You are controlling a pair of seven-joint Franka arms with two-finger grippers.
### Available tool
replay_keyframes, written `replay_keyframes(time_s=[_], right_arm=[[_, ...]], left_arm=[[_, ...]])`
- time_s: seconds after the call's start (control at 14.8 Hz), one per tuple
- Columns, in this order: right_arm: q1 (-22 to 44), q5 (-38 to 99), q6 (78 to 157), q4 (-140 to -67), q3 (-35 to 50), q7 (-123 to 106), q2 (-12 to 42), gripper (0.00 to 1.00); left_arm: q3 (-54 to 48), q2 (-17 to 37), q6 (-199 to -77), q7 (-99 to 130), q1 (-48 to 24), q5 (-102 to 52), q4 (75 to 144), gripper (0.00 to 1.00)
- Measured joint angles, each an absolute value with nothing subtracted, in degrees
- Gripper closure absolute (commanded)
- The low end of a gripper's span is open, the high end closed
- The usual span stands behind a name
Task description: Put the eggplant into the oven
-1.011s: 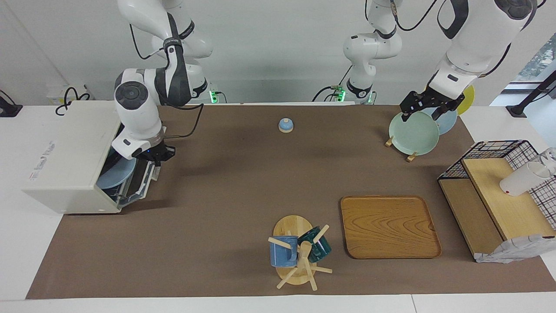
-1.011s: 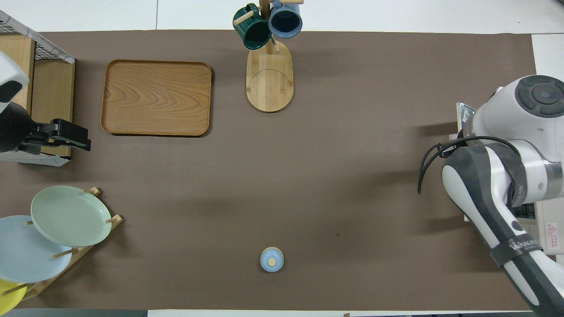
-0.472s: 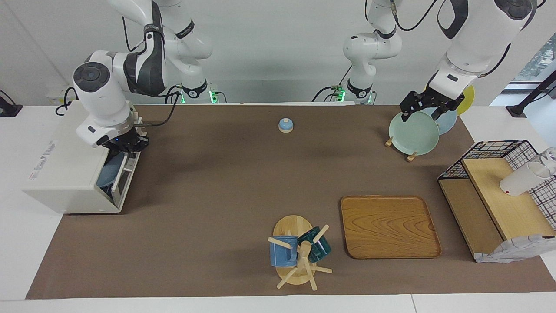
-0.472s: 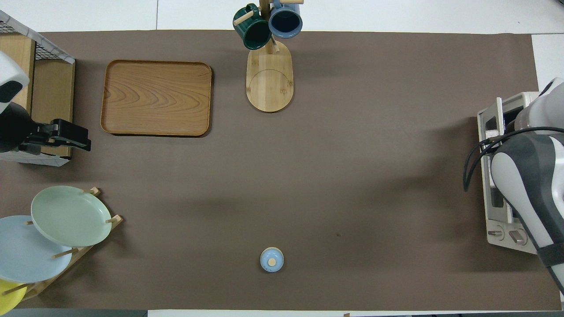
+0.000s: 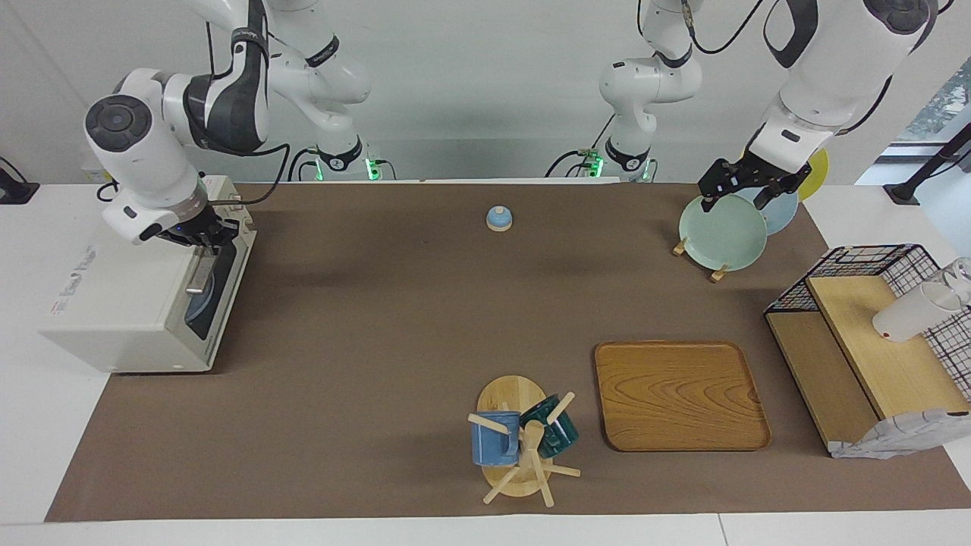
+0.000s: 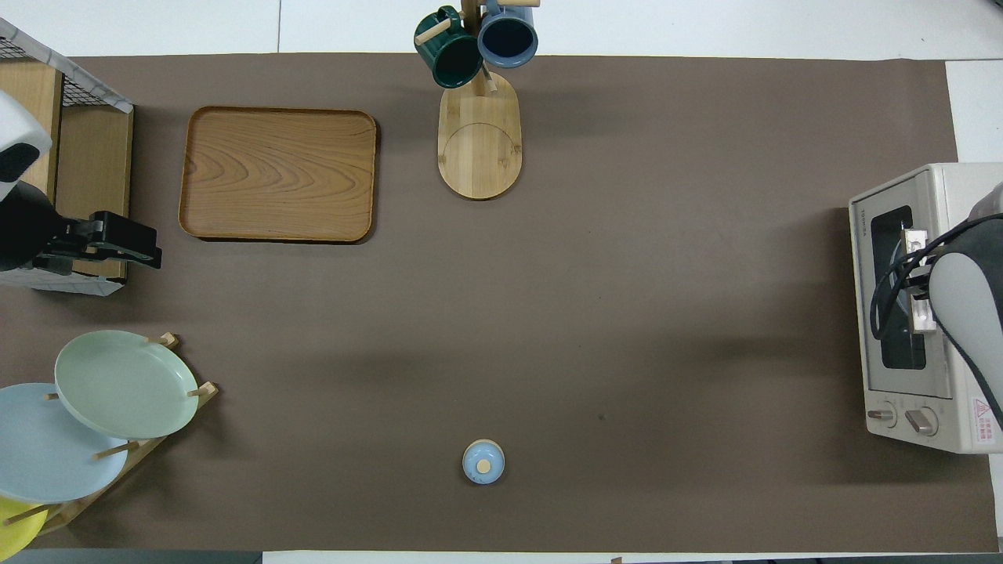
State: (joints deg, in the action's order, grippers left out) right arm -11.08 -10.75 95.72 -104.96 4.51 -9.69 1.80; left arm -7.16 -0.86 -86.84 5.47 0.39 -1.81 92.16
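Observation:
The off-white oven (image 5: 121, 303) stands at the right arm's end of the table, and its top also shows in the overhead view (image 6: 960, 188). Its dark glass door (image 5: 216, 292) stands closed, with the metal bar handle (image 5: 199, 273) near its top. A light blue plate (image 5: 203, 305) shows through the glass. The eggplant is hidden. My right gripper (image 5: 203, 236) is shut and rests at the door's top edge by the handle. My left gripper (image 5: 740, 199) hangs open beside the plate rack and waits; it is also in the overhead view (image 6: 153, 244).
A plate rack holds a green plate (image 5: 721, 231). A small blue lid (image 5: 498, 218) lies near the robots. A wooden tray (image 5: 679, 394) and a mug tree (image 5: 523, 440) sit toward the table's front edge. A wire basket shelf (image 5: 872, 334) carries a white cup (image 5: 914, 311).
My right gripper swung up and toward the oven's top, and the drop-down door went from hanging open to closed. The left arm did not move.

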Motion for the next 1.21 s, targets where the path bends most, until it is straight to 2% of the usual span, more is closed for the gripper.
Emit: replay_keyframes(time_s=[0.07, 0.13, 0.27, 0.34, 0.4, 0.61, 1.01, 1.08, 1.21], right_arm=[[-10.86, -9.41, 94.90, -103.63, 4.72, -9.73, 1.56, 0.99], [-10.47, -8.01, 94.48, -102.65, 4.92, -9.73, 1.20, 0.89], [-9.28, -6.25, 94.26, -101.67, 5.07, -9.73, 0.44, 0.62], [-8.93, -5.47, 94.25, -101.52, 5.17, -9.73, 0.12, 0.44], [-8.74, -4.74, 94.12, -101.42, 5.21, -9.73, -0.07, 0.00], [-8.72, -3.52, 91.56, -100.81, 5.17, -9.73, -0.17, 0.00], [-8.56, -2.14, 91.21, -99.86, 4.90, -9.37, -0.15, 0.00], [-7.45, -1.57, 91.02, -99.63, 4.28, -9.31, -0.14, 0.00], [-1.25, -1.40, 90.73, -98.92, -0.77, -8.14, -0.13, 0.00]], left_arm=[[-7.16, -0.86, -86.84, 5.47, 0.39, -1.81, 92.16, 0.00], [-7.16, -0.86, -86.84, 5.47, 0.39, -1.81, 92.16, 0.00], [-7.16, -0.86, -86.84, 5.47, 0.39, -1.81, 92.16, 0.00], [-7.16, -0.86, -86.84, 5.47, 0.39, -1.81, 92.16, 0.00], [-7.16, -0.86, -86.84, 5.47, 0.39, -1.81, 92.16, 0.00], [-7.16, -0.86, -86.84, 5.47, 0.39, -1.81, 92.16, 0.00], [-7.16, -0.86, -86.84, 5.47, 0.39, -1.81, 92.16, 0.00], [-7.16, -0.86, -86.84, 5.47, 0.39, -1.81, 92.16, 0.00], [-7.16, -0.86, -86.84, 5.47, 0.39, -1.81, 92.16, 0.00]])
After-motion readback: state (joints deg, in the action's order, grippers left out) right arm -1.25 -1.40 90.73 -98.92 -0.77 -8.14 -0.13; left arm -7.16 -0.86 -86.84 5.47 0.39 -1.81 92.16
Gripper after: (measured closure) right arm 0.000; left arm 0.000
